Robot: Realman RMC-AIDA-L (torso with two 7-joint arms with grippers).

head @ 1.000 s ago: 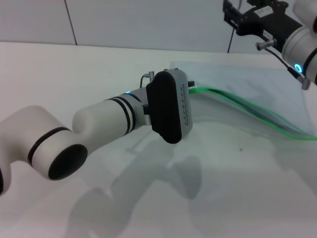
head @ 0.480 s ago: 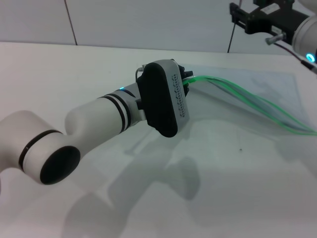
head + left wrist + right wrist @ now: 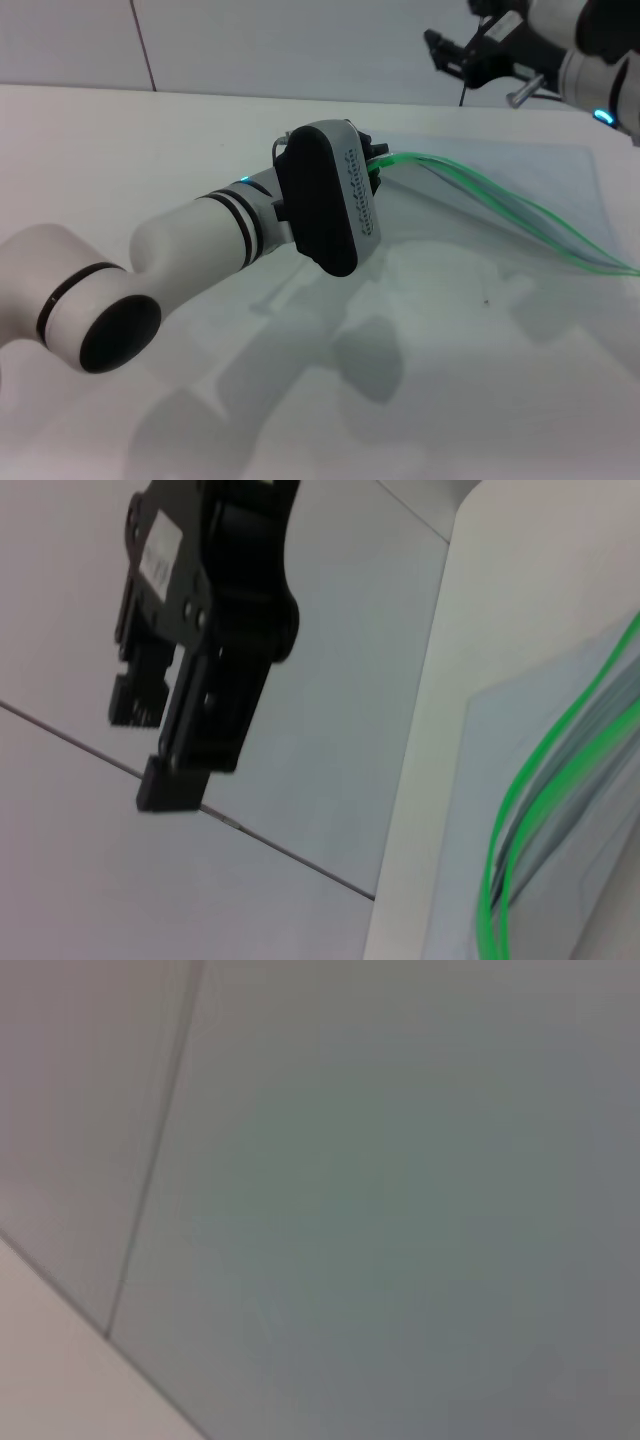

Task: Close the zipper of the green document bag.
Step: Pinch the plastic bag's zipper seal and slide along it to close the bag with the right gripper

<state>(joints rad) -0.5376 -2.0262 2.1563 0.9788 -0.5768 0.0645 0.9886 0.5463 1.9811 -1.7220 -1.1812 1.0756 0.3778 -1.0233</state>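
The green document bag (image 3: 545,185), a translucent pale pouch, lies flat on the white table at the right. Its zipper (image 3: 480,187) shows as two bright green strands that part from each other and rise off the table toward my left gripper (image 3: 376,160). That gripper is shut on the zipper's near end, its fingers mostly hidden behind the wrist housing. In the left wrist view the green zipper (image 3: 520,800) runs along the bag (image 3: 595,810). My right gripper (image 3: 447,55) hangs in the air at the back right, open and holding nothing, also seen as the black right gripper (image 3: 150,750).
The white table (image 3: 150,130) stretches left and forward of the bag. A pale panelled wall (image 3: 300,40) stands behind it. My left forearm (image 3: 190,240) lies across the middle of the table. The right wrist view shows wall and a corner of the table.
My left gripper moved left and up a second ago, lifting the zipper end, then stayed still. My right gripper has swung leftward and turned at the top right.
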